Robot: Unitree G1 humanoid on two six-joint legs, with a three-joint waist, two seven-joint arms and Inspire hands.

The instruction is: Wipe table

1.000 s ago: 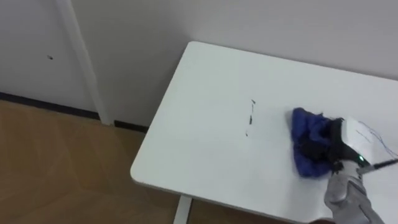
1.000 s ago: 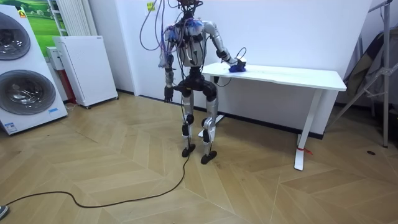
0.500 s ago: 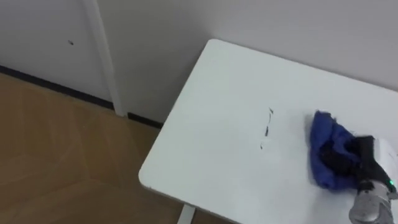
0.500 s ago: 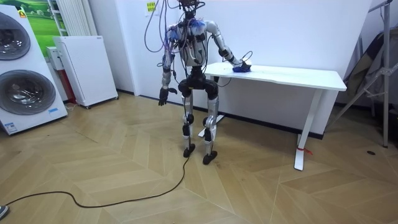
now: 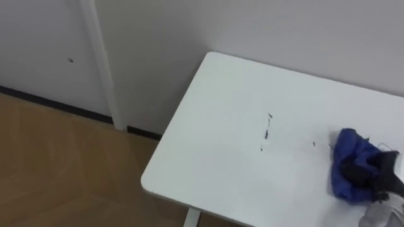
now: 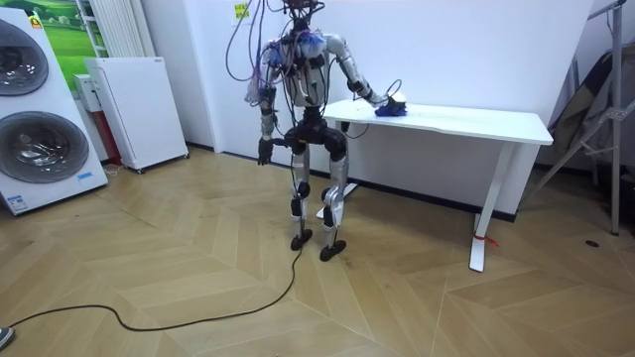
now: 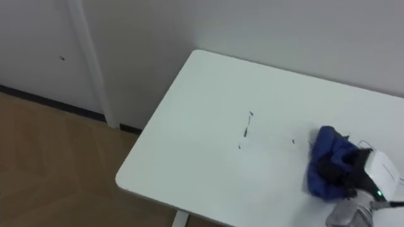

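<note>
A white table point(image 5: 221, 132) stands against the wall, and I stand at its left end. A crumpled blue cloth point(image 5: 349, 165) lies on its left part. My right hand point(image 7: 353, 171) rests on the cloth with its dark fingers curled into the folds. A few thin dark marks point(image 5: 266, 130) streak the tabletop left of the cloth, and a small speck point(image 5: 314, 144) lies nearer to it. In the room view my right arm reaches out to the cloth point(image 6: 390, 109), while my left hand point(image 6: 265, 151) hangs by my hip.
The table's left edge and rounded near corner point(image 5: 148, 183) drop to wooden floor. A white wall with a vertical trim point(image 5: 98, 57) runs behind. Washing machines point(image 6: 35, 109) and a white cabinet point(image 6: 134, 109) stand at the room view's left.
My right hand has dragged the blue cloth to the right, away from the dark marks, uncovering a small speck. The camera has shifted. My left arm stayed by my side.
</note>
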